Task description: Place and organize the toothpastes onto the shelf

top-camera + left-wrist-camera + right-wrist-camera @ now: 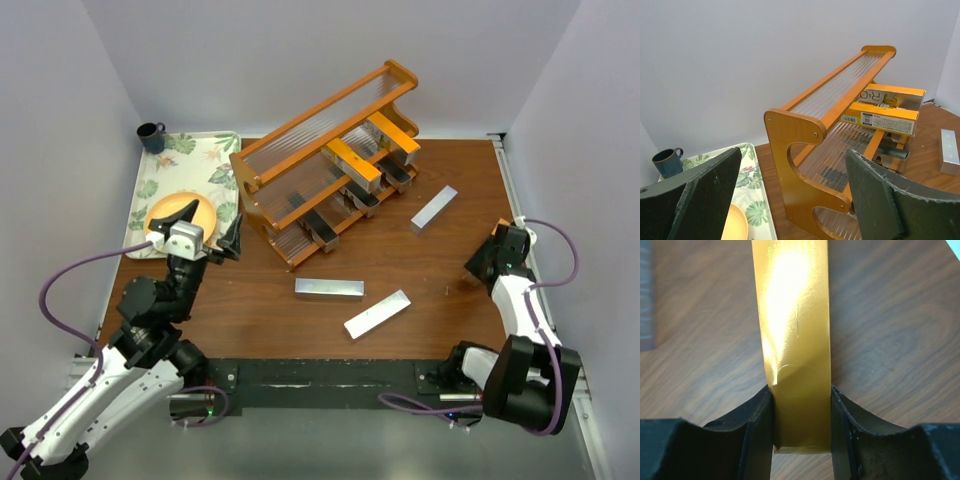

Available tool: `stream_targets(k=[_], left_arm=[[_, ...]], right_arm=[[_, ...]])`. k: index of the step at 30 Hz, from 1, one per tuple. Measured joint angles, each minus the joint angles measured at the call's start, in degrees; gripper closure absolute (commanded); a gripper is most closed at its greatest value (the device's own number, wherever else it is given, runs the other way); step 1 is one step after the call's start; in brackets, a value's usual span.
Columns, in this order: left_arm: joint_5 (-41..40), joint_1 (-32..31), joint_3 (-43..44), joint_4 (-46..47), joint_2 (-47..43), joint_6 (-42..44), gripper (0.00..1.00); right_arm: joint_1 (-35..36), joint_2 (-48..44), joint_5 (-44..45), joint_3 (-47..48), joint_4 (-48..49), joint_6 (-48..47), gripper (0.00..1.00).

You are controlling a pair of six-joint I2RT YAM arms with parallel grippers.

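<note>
**A:** Where we look down from above, we see the shelf [330, 160] at the back of the table [420, 270]. Orange-gold cartons [352, 160] sit on its tiers, and three silver cartons [329, 288] lie loose in front.

**B:** We see the left gripper [208, 228] spread wide by the floral tray [215, 160]. The right gripper [490, 258] is low at the table's right side, its hold hidden from us.

**A:** From the left wrist we see those spread fingers [705, 190] empty, the shelf's end panel beyond them, and a mug [667, 161] by the tray's far corner.

**B:** Only the right wrist shows us a gold carton [795, 340] pinched at its near end, wood tabletop beneath.
</note>
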Motion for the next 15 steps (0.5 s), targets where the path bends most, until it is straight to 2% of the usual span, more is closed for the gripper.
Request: stream_targets(k=[4,15], left_arm=[[0.2,0.0,-0.1,0.0,0.4,0.0,0.10],[0.4,0.1,-0.3,0.0,1.5,0.0,0.10]], right_arm=[[3.7,-2.4,-0.5,4.2,-2.9,-1.7,0.65],[21.2,-5.8,-0.6,18.9,-9.7,-6.0,0.64]])
